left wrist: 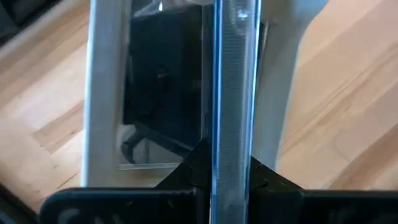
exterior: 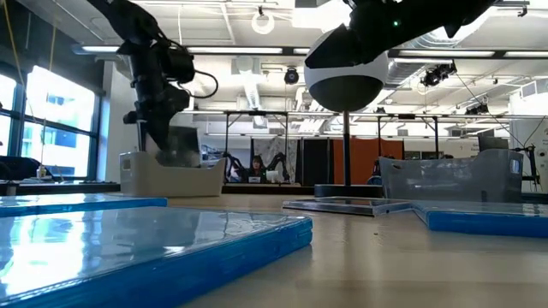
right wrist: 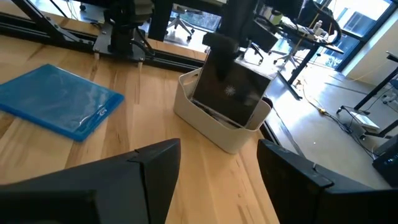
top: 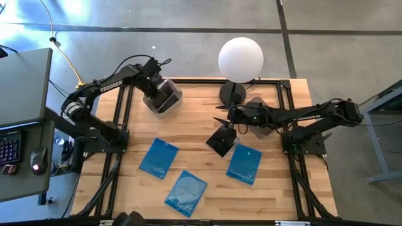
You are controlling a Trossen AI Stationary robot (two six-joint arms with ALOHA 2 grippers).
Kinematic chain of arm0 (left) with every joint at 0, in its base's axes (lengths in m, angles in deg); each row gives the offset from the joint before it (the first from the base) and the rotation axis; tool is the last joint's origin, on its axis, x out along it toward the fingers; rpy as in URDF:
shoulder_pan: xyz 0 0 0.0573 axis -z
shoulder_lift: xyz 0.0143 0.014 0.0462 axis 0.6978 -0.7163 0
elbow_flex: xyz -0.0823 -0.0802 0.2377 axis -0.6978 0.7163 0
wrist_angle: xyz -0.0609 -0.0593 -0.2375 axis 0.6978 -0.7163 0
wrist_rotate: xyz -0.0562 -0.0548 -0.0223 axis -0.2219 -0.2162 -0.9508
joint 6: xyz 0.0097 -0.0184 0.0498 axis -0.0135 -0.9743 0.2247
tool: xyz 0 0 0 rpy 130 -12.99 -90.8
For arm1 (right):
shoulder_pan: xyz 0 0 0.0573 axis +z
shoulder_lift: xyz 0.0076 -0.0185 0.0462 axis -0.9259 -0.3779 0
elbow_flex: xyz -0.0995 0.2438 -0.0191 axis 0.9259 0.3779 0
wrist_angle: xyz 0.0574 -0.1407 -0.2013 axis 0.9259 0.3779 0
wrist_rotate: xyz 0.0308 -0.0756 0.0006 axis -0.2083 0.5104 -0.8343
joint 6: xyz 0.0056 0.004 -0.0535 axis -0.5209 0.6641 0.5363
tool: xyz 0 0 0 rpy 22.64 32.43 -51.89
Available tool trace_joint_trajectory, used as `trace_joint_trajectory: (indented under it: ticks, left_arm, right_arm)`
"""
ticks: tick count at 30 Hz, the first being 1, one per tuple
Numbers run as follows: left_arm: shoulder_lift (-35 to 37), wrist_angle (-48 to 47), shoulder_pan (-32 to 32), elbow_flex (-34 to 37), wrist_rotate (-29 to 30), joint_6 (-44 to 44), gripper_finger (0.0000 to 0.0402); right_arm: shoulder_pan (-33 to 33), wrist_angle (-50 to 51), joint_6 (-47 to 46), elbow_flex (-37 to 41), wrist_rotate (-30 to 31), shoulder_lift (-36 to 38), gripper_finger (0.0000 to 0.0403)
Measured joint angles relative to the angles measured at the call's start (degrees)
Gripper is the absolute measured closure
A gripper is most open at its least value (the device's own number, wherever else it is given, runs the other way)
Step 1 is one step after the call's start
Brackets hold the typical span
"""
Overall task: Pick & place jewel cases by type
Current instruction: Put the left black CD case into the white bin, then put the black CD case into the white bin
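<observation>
Below the left gripper point(top: 157, 94), clamped on a dark jewel case point(right wrist: 231, 93), sits the pale bin point(right wrist: 214, 124); right gripper point(top: 227, 125) hangs half open over another dark case point(top: 221, 142); three blue cases point(top: 158, 157) beyond it on the surface point(top: 201, 107) unsorted.

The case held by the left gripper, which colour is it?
Black case, best seen in the right wrist view.
</observation>
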Motion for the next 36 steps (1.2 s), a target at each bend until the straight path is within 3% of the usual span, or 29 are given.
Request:
trace_joint_trajectory:
  ticks: [5, 14, 20, 33, 36]
  left_arm:
    - [-1.23, 0.35, 0.03, -0.10, -0.52, 0.03, 0.0370]
    - [-1.34, 0.42, 0.01, -0.03, -1.31, 0.01, 0.0269]
    - [-1.34, -0.33, 0.01, -0.71, -4.32, -0.01, 0.0238]
    - [-1.32, -17.62, 0.01, -16.17, 14.96, 1.54, 0.0234]
    - [-1.30, -19.65, 0.01, -20.36, 14.33, 0.12, 0.0234]
  right_arm:
    - [0.00, 0.00, 0.01, 0.00, 0.00, 0.00, 0.0194]
    - [-0.02, 0.02, 1.27, -0.02, 0.00, 0.00, 0.0195]
    - [-0.01, 0.02, 1.18, -0.02, 0.00, 0.00, 0.0195]
    - [0.00, 0.02, 1.06, -0.02, 0.00, 0.00, 0.0195]
    - [-0.01, 0.02, 1.06, -0.02, 0.00, 0.00, 0.0195]
